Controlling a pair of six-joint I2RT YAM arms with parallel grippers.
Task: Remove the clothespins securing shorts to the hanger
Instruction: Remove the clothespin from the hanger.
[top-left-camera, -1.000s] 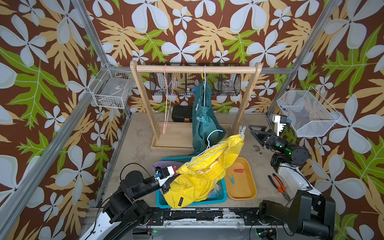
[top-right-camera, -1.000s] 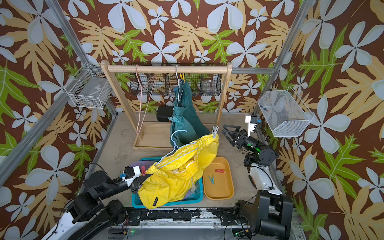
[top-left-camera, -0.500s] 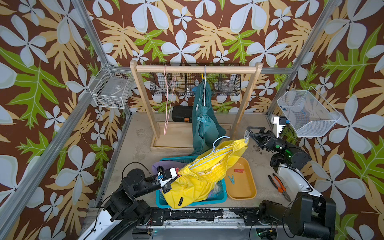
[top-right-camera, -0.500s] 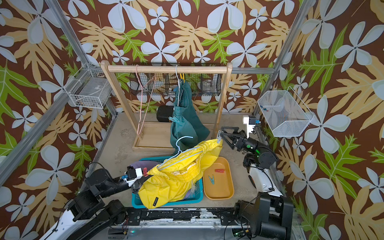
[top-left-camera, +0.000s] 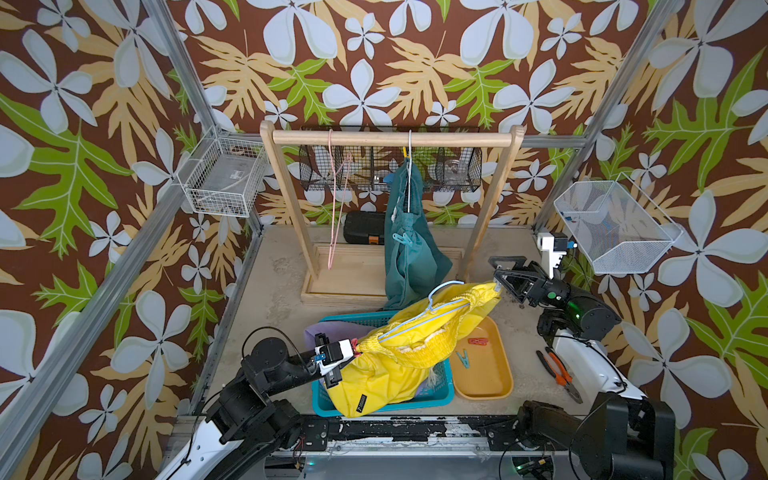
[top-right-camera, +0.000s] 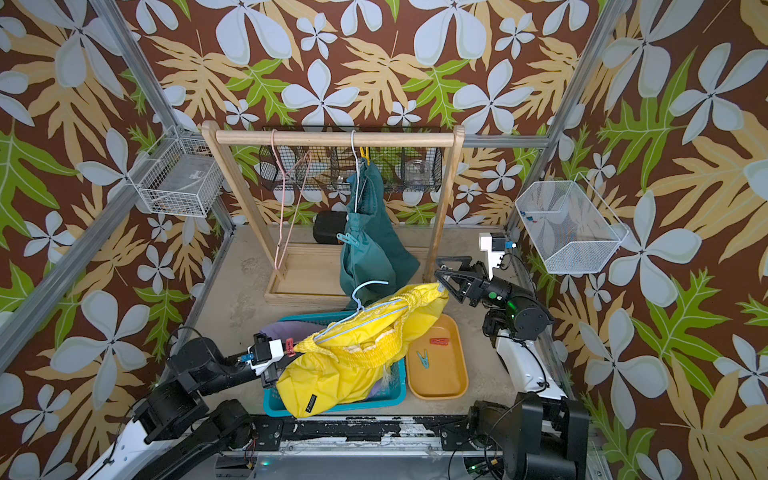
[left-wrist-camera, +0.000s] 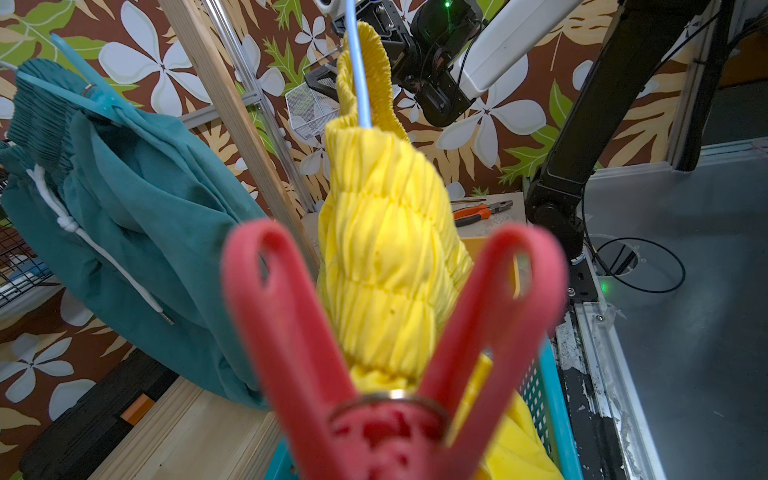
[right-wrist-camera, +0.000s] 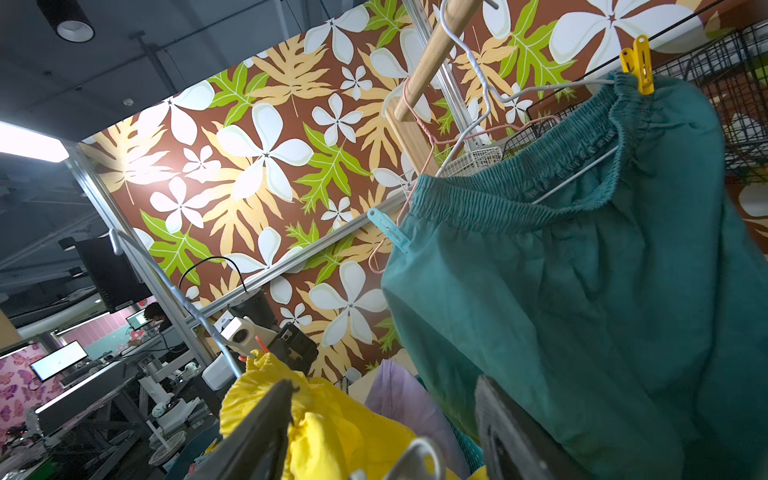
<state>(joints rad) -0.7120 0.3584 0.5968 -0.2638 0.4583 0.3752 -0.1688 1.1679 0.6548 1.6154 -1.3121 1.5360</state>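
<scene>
L gripper (top-left-camera: 351, 349) pinches red peg (left-wrist-camera: 395, 374); R gripper (top-left-camera: 500, 279) spread.

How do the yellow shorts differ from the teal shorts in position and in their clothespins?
The teal shorts hang from the wooden rail on a white hanger; the yellow shorts, on a light blue hanger, slant over the basket. The teal shorts carry a yellow clothespin and a light blue clothespin, both untouched; at the yellow shorts the left gripper grips a red clothespin. Both have gathered waists.
</scene>
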